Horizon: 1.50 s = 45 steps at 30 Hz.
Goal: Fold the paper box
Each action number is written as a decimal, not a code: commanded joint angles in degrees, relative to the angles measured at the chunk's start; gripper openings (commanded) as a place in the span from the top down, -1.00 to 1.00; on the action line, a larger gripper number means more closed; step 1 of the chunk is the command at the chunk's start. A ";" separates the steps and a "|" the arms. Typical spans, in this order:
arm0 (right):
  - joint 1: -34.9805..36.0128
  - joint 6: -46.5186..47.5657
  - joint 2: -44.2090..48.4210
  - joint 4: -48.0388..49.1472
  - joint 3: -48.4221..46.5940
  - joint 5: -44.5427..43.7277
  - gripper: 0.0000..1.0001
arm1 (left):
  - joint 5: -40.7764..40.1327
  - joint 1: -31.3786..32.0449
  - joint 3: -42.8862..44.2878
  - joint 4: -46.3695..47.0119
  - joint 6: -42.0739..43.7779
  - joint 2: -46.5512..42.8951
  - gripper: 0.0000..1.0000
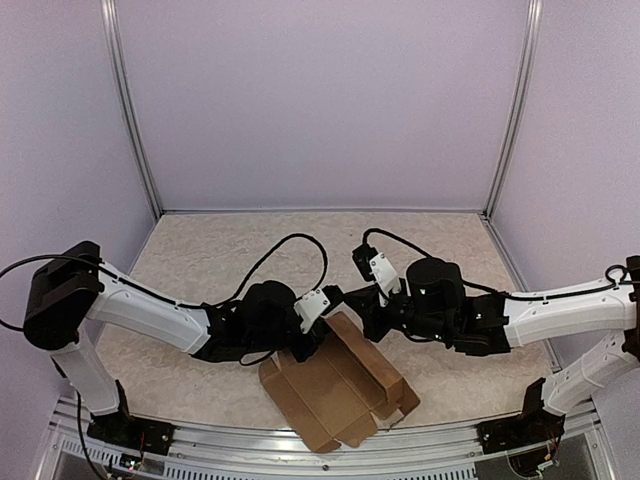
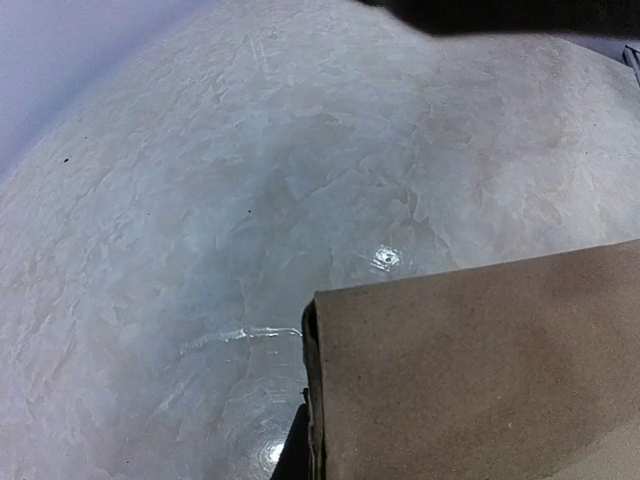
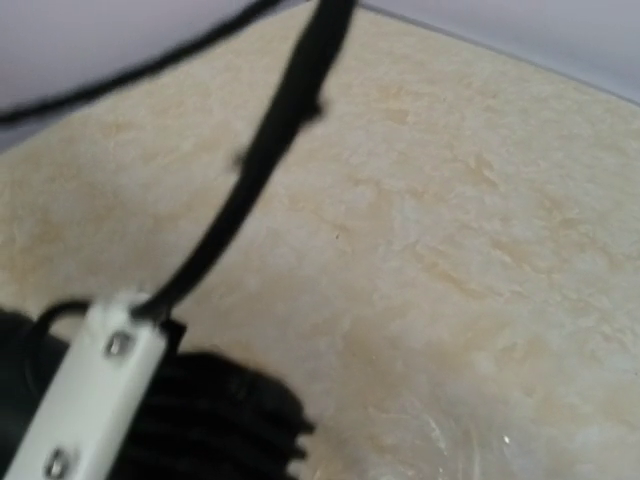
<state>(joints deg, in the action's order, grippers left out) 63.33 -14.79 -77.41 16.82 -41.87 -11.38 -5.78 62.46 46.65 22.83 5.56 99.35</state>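
The paper box (image 1: 335, 390) is a brown cardboard piece, partly folded, lying at the near middle of the table with one panel raised. My left gripper (image 1: 322, 312) is at the box's far upper corner. In the left wrist view the cardboard (image 2: 480, 370) fills the lower right, and one dark finger (image 2: 293, 452) presses against its folded edge; the other finger is hidden behind the panel. My right gripper (image 1: 352, 300) hovers just beyond the same corner, pointing left. Its fingers do not show in the right wrist view, which shows only the left wrist (image 3: 160, 420) and its cable.
The beige textured table top (image 1: 320, 250) runs back to the lilac walls and metal corner posts (image 1: 135, 110). A black cable (image 1: 290, 250) loops above the left arm. The metal rail (image 1: 300, 440) with both arm bases lies along the near edge.
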 commanded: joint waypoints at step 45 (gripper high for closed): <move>1.55 -13.86 -18.36 8.67 0.04 2.42 1.00 | 1.98 0.37 -5.47 18.34 -5.28 8.95 0.63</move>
<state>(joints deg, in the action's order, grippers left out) 64.23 -28.05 -94.28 27.75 -41.25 -8.25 -4.01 62.46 41.45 38.70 0.67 106.50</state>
